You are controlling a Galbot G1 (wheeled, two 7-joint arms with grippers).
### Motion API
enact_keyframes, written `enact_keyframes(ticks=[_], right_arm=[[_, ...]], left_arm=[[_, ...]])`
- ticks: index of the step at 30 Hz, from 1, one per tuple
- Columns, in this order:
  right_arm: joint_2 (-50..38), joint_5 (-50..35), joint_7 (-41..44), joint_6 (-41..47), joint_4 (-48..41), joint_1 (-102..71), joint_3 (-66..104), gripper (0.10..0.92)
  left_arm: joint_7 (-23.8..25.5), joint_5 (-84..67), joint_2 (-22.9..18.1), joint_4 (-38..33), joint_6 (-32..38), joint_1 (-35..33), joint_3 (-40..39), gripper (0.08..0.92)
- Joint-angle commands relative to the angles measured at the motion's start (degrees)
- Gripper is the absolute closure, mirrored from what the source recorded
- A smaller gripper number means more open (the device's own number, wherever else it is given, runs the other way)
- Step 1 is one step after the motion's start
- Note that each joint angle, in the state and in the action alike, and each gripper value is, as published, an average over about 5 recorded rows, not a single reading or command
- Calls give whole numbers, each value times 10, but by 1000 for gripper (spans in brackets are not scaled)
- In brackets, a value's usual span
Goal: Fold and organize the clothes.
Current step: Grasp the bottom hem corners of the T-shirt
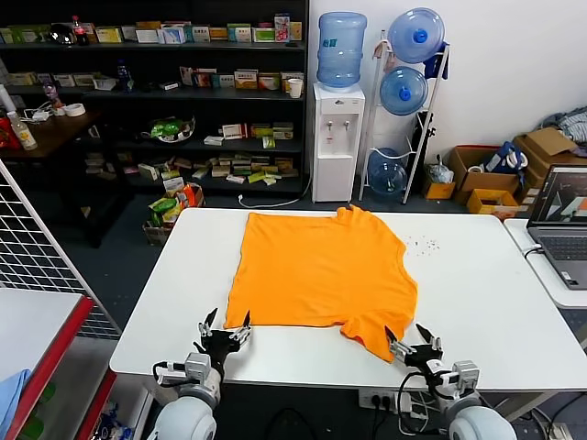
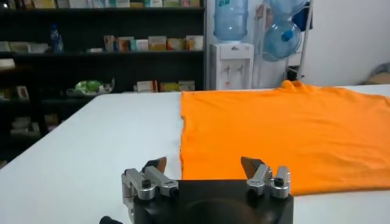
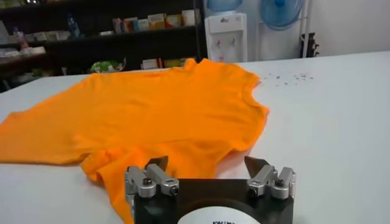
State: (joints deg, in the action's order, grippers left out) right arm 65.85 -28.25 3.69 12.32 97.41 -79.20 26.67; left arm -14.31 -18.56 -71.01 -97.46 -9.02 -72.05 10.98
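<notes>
1. You have the orange T-shirt [image 1: 316,269] lying spread out and mostly flat on the white surface [image 1: 477,293], plain side up, roughly in the middle and a little toward the far edge.
2. Its collar end points toward the far right, where the fabric bunches slightly; one sleeve hangs out toward the near right corner of the shirt, crumpled and folded on itself.
3. Your left gripper [image 1: 225,326] sits at the near edge of the surface, just beside the shirt's near left corner. Its fingers [image 2: 154,165] are spread wide and hold nothing; in the left wrist view the shirt's edge [image 2: 286,131] lies just beyond the tips.
4. Your right gripper [image 1: 411,339] is at the near edge too, right at the tip of the crumpled sleeve. Its fingers [image 3: 259,165] are also wide apart and empty, with the sleeve cloth [image 3: 155,119] lying just ahead of and beneath them in the right wrist view.
5. Small dark specks [image 1: 425,245] dot the surface to the right of the shirt.
6. A laptop [image 1: 561,225] stands open on a neighbouring table at the far right, well apart from the shirt.
7. Behind the surface you can see a water dispenser [image 1: 337,137] and stocked dark shelves [image 1: 156,101].
</notes>
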Motion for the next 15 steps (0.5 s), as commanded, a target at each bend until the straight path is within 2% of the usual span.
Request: enact_keyframes(ticks=[1, 3, 7, 15], right_arm=[[2, 0, -1, 15, -3, 8, -9, 212], [2, -1, -2, 17, -1, 6, -9, 237], [1, -3, -4, 21, 1, 5, -7, 345], [3, -10, -13, 29, 7, 4, -6, 570]], left_arm=[[-2, -29, -3, 17, -30, 14, -3, 177], [-4, -29, -6, 26, -33, 17, -3, 177], [-10, -26, -7, 41, -37, 20, 0, 199], [-14, -25, -1, 44, -42, 13, 5, 414]])
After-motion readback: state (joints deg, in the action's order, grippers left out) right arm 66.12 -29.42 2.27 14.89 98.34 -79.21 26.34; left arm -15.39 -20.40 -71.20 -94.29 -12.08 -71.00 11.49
